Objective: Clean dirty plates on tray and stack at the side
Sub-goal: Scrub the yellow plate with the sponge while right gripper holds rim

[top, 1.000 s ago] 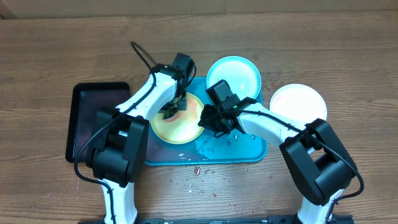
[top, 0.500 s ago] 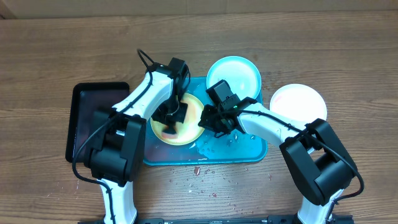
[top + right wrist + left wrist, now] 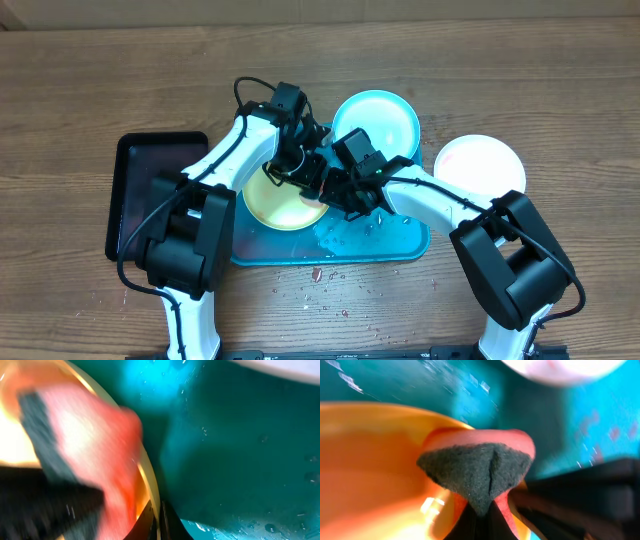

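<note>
Pinching a red-and-grey sponge [image 3: 477, 472] in the left fingers [image 3: 466, 527] over the yellow-green plate [image 3: 272, 205]; clamping its right rim with the right fingers [image 3: 149, 522], on the teal tray [image 3: 400, 240].

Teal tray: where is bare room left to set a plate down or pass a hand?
On the tray, only the wet near-right corner, between the yellow-green plate and the right rim. The middle is crowded: left gripper with sponge meets right gripper at that plate's rim.

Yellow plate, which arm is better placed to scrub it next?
Left. Left jaws grip the sponge at the rim of the yellow plate, while right jaws pinch that rim, apparently steadying it.
</note>
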